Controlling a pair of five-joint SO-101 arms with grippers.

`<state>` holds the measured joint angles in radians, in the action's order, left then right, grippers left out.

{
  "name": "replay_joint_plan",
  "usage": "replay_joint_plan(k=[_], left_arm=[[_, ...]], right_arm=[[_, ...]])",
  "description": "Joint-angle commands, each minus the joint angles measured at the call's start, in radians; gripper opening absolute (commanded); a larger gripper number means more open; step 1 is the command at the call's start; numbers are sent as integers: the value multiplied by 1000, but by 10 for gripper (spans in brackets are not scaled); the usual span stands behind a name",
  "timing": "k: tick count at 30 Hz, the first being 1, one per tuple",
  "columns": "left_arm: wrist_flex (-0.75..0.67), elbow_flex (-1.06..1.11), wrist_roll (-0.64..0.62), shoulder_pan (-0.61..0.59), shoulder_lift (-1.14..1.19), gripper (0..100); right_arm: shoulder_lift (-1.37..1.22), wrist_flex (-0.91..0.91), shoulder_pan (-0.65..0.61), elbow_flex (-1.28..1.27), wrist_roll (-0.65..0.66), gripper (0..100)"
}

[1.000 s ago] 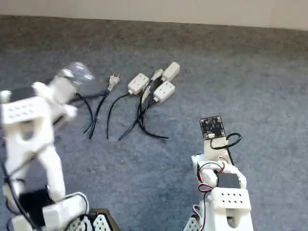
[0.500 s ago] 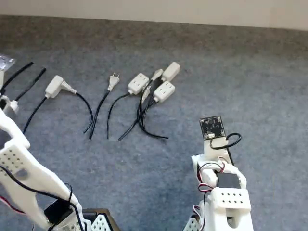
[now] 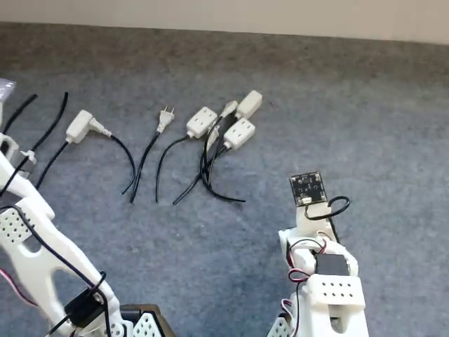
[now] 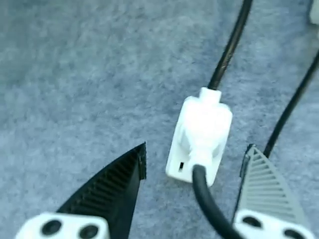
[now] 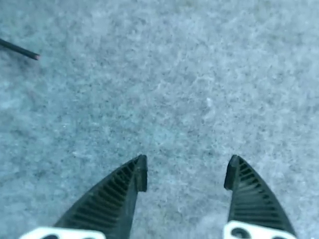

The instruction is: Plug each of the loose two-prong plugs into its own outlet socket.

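Glossy plastic socket (image 4: 199, 134), matt cable (image 4: 229, 45) — fuzzy carpet (image 4: 75, 74)

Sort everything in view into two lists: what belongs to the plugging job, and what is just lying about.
Job: loose two-prong plug; three white sockets; white connector in front of the open left claw; black cords; right claw, open.
Just there: grey carpet; pale wall behind.

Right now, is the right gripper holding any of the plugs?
No, in the right wrist view the right gripper stands open, with nothing but bare carpet between its fingers.
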<state>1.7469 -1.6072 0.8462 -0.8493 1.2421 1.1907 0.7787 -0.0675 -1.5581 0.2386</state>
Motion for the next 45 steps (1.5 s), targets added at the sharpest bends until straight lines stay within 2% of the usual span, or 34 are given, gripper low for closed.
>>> replay_joint_plan(k=[1,4,7,11,15,20,24,27,33,45], left_arm=[[14,-50,-44,-5,-128,309],[15,-50,-89,33,-206,309],[15,-50,-158,122,-285,309],[18,-27,-252,288,-404,309],[17,108,-310,498,-506,309],[11,272,-305,774,-532,309],[-63,358,-212,915,-452,309],[-124,377,-203,954,-361,309],[-238,377,-203,934,-211,309],[-379,377,-203,931,-77,309]], right_arm=[[15,-18,-12,8,12,252],[15,-18,-12,8,12,252],[15,-18,-12,8,12,252],[15,-19,-12,8,11,252],[15,-19,-12,8,11,252],[15,-19,-12,8,11,252],[15,-19,-12,8,12,252],[15,-19,-12,8,14,252],[15,-18,-12,8,14,252],[15,-18,-45,4,14,252]])
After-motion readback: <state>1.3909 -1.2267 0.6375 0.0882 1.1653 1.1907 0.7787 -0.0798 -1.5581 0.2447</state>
